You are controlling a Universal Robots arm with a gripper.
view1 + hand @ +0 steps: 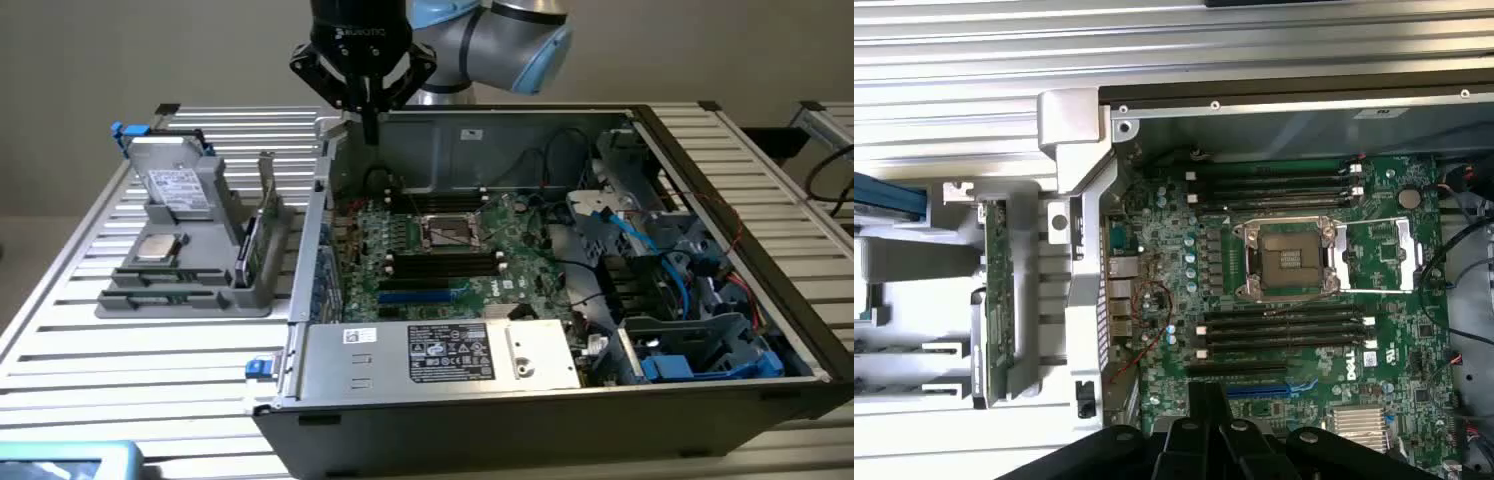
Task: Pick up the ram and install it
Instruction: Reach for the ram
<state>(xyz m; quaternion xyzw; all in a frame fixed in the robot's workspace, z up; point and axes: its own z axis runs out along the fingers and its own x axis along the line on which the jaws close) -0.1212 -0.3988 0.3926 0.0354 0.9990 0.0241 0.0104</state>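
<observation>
1. The ram (250, 250), a slim, long, narrow circuit-board stick, stood on its long edge in the grey plastic parts holder (187, 308). The holder sat on the slatted metal table (107, 380), toward the table's edge at the exterior view's left. The side of the ram that showed looked mostly dark with chips.
2. It sat along the holder's near side in the exterior view, while a taller green expansion card (278, 225) with a metal end bracket stood on the side nearest the open black computer case.
3. The exterior view took in the whole case, with a silver metal box with a white label (534, 355) at its near edge. It also showed a square silver processor chip (158, 248) lying in the holder.
4. The wrist view looked straight down on the green motherboard (1184, 270). An open metal processor socket (1291, 258) lay there between rows of empty black memory slots (1279, 335).
5. My gripper (370, 132) hung pointing down above the case's far corner nearest the holder, well apart from the ram. My fingers were pressed together and held nothing.
</observation>
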